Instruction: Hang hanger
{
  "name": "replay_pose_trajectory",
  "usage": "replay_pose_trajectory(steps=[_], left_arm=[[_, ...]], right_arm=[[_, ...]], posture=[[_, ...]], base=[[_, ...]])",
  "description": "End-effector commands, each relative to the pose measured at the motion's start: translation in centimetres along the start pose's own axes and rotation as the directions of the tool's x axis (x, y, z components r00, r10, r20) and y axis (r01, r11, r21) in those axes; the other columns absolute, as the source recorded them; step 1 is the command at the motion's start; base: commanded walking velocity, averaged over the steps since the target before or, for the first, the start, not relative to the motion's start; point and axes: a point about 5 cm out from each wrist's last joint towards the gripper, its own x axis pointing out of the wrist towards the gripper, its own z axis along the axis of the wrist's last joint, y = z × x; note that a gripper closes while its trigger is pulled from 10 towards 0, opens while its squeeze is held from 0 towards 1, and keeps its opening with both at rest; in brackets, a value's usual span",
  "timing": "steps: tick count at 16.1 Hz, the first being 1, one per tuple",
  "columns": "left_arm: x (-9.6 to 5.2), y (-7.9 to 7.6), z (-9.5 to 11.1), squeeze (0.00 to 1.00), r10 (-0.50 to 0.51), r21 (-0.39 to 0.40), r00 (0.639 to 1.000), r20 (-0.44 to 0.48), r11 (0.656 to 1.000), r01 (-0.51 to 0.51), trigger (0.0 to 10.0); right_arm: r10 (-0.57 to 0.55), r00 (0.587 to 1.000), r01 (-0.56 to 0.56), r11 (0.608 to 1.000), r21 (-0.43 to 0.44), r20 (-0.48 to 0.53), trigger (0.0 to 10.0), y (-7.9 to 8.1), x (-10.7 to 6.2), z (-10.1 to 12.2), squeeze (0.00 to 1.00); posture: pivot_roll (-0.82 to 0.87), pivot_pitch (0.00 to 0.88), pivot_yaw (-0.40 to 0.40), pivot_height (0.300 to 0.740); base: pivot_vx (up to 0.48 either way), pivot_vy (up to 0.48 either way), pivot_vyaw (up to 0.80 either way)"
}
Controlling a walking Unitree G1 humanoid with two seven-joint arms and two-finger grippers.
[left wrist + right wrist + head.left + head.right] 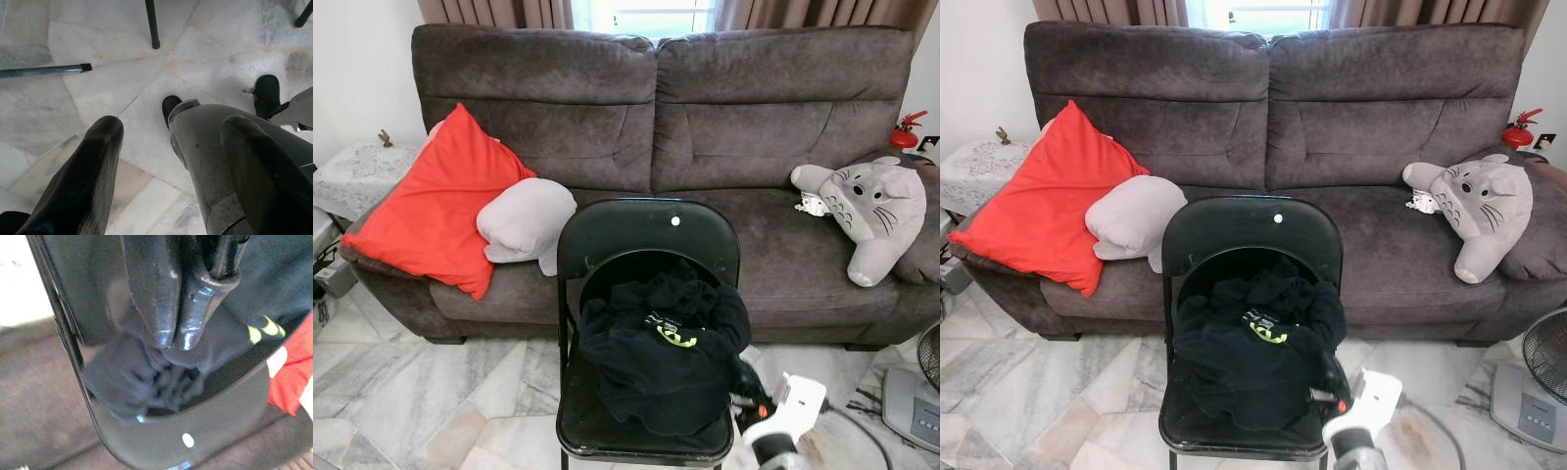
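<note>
The right gripper (173,340), jaws clenched together, hovers just above a dark garment (661,352) heaped on a black folding chair (646,230); the left gripper (171,161) hangs released over the marble floor (98,83).

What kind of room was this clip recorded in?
Most likely a home living room: a brown sofa with a red cushion and plush toy, marble-tile floor, curtained window behind.
</note>
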Motion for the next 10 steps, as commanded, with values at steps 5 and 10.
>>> replay_pose_trajectory(steps=[5,10], left_arm=[[-0.2,0.3,-0.7,0.00,0.006,0.007,1.000,-0.031,1.000,-0.006,10.0],[-0.2,0.3,-0.7,0.00,0.005,0.006,1.000,-0.030,1.000,-0.005,10.0]], right_arm=[[0.119,0.984,-0.114,0.992,-0.049,0.133,0.0,2.7,0.6,4.2,0.00],[0.211,0.952,-0.199,0.977,-0.074,0.223,0.0,5.2,1.1,7.9,0.00]], posture=[[0.00,0.014,0.053,0.740],[0.00,0.014,0.053,0.740]], base=[[0.000,0.000,0.00],[0.000,0.000,0.00]])
